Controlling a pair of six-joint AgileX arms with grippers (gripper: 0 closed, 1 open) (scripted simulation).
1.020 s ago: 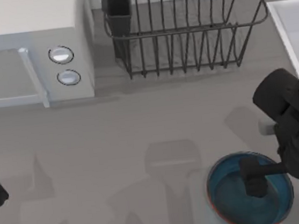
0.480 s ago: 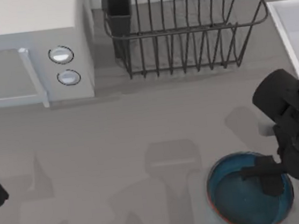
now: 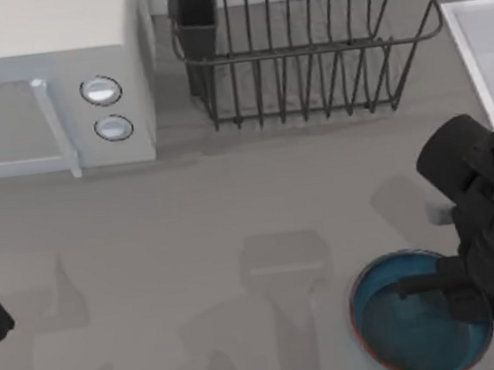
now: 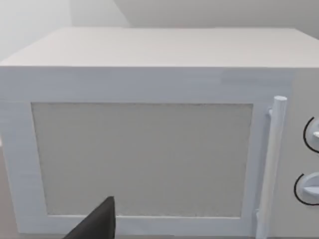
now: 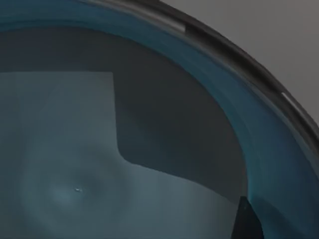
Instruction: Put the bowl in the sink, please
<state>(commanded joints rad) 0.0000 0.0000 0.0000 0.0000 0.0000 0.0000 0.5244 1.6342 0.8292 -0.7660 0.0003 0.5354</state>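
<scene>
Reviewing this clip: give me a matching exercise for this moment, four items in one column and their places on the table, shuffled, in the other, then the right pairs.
Things:
1. glossy teal-blue round bowl
2. white box-shaped microwave
3. dark wire dish rack
4. pale grey-white rectangular sink

Places, by the top view:
A. far edge, middle, between two pale things
B. far right corner
C. near edge, right of centre, under the right gripper
D. far left corner, faced by the parked left arm's wrist camera

Pairs: 1-C, 2-D, 3-A, 4-B
</scene>
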